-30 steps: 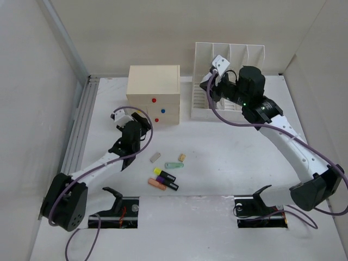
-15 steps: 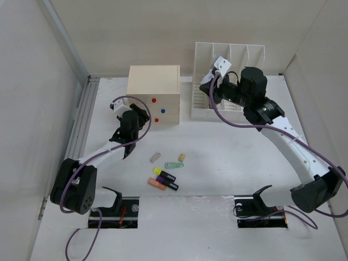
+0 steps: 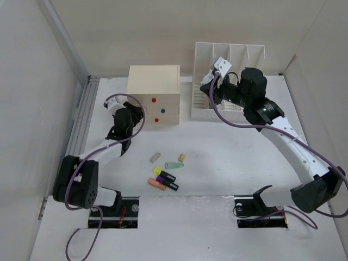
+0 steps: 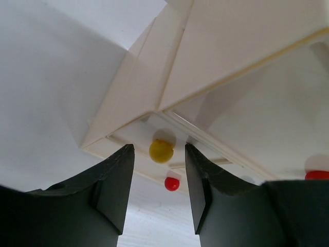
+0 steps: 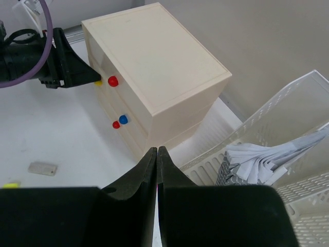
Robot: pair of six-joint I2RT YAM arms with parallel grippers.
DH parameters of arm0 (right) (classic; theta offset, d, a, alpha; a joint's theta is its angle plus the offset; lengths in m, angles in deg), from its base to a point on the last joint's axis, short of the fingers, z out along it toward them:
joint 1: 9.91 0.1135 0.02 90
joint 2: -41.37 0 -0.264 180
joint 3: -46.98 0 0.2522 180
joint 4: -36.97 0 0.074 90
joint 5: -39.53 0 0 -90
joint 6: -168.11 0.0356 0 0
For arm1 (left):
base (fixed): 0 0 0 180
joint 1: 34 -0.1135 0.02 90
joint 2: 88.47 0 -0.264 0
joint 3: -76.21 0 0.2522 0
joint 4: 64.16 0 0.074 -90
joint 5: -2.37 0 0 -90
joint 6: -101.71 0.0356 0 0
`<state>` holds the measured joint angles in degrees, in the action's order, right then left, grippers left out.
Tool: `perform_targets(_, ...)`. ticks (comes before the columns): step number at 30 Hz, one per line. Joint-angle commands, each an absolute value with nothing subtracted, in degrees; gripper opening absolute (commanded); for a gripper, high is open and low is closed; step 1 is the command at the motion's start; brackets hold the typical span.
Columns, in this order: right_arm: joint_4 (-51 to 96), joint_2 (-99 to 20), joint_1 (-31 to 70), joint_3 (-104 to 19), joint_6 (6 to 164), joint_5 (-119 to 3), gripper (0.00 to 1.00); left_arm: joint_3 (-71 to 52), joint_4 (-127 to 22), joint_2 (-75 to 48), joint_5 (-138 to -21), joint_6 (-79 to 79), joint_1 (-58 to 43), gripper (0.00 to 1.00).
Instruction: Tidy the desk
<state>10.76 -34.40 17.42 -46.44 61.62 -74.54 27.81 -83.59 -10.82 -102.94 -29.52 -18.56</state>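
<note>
The desk [image 3: 228,157] lies under the left gripper [image 3: 137,112], its jaws spread around the yellow knob [image 4: 161,151] of the drawer box [image 3: 154,81], apparently not touching; a second ago it hung farther off. Far right, the right gripper [image 5: 157,152], pressed together, hovers by the file rack [image 3: 255,54].

One camera looks down on the whole table [image 3: 228,163]. Two wrist cameras sit close — all see the drawer box [image 3: 154,81].

Robot lab cell: white table [image 3: 228,163] boxed by bare beige panels [image 3: 27,109]; left arm [image 3: 100,149], right arm [image 3: 288,142] bolted at near edge.
</note>
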Motion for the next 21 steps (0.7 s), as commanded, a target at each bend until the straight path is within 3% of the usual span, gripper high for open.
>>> perform_targets(1, 13.46, -32.81, 16.98, -46.33, 62.29, -75.34, 0.08, 27.82, -88.19, -9.81, -100.73, -30.30, -19.59, 0.41)
perform_targets(10, 13.46, -32.81, 16.98, -45.80, 62.29, -75.34, 0.08, 28.35, -91.88, -6.20, -96.42, -31.44, -21.35, 0.41)
perform_targets(15, 13.46, -33.34, 16.98, -45.80, 62.29, -75.34, 0.08, 28.35, -92.41, -5.67, -95.72, -31.44, -21.88, 0.26)
perform_targets(21, 13.98, -33.34, 16.98, -45.80, 62.29, -75.87, 0.08, 28.96, -92.93, -6.73, -96.33, -31.44, -21.88, 0.25)
